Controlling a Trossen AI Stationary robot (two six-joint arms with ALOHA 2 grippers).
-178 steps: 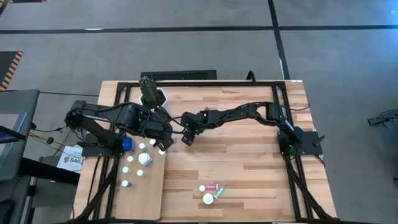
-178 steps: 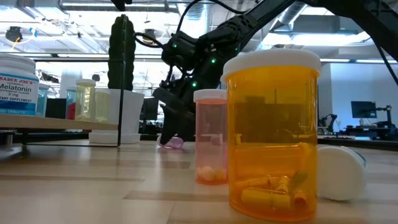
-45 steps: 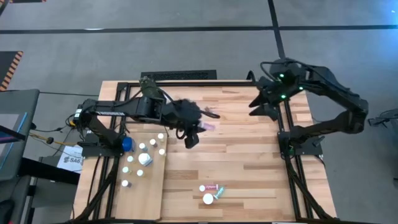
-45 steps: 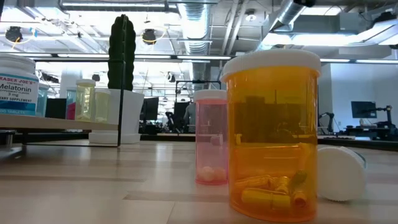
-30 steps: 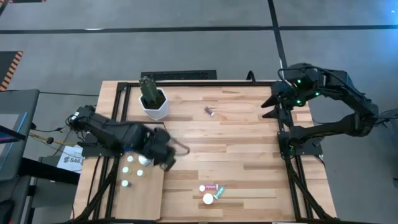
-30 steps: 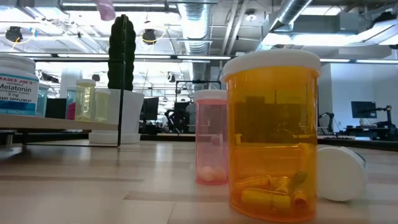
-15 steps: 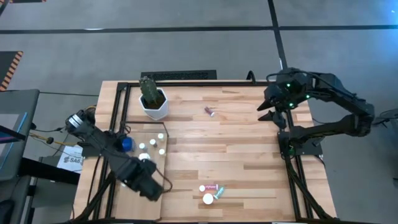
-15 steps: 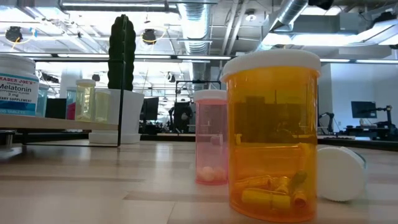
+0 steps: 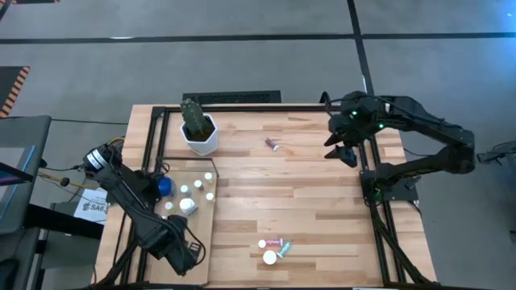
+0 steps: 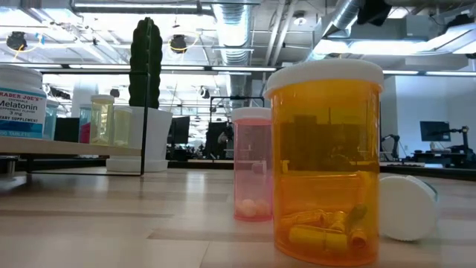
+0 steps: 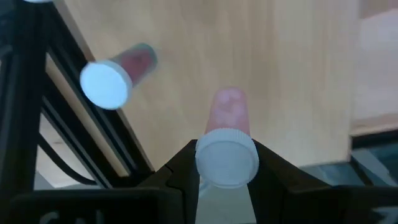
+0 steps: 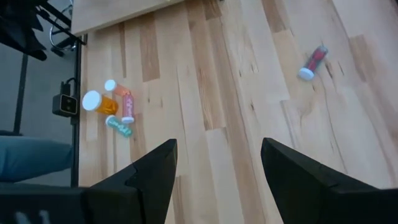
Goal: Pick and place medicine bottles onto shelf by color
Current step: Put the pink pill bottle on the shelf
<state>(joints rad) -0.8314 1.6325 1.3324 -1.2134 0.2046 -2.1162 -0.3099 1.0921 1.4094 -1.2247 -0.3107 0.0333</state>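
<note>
We see the table (image 9: 306, 185), striped wooden planks in a black metal frame, and at its near left corner the shelf (image 9: 197, 229), a paler, smoother narrow board. Half a second ago the left arm reached over the middle of that board; now the left gripper (image 9: 184, 256) is at its near end, clamped on a pink bottle (image 11: 229, 124), a small translucent cylinder with a round white cap, and another pink bottle (image 11: 118, 76) stands upright on the pale wood close by. The right gripper (image 9: 342, 151) hangs over the table's far right with its two dark fingers spread wide and nothing between them; it sits a little further in than half a second ago. A white hexagonal pot (image 9: 201, 137) with a green cactus stands at the far left. Near the front edge stand an amber bottle (image 10: 326, 160) of clear ribbed plastic and a slimmer pink one (image 10: 253, 164), unmoved. On the shelf a white tub (image 10: 21, 100) reads "TRADER JOE'S Melatonin"
</note>
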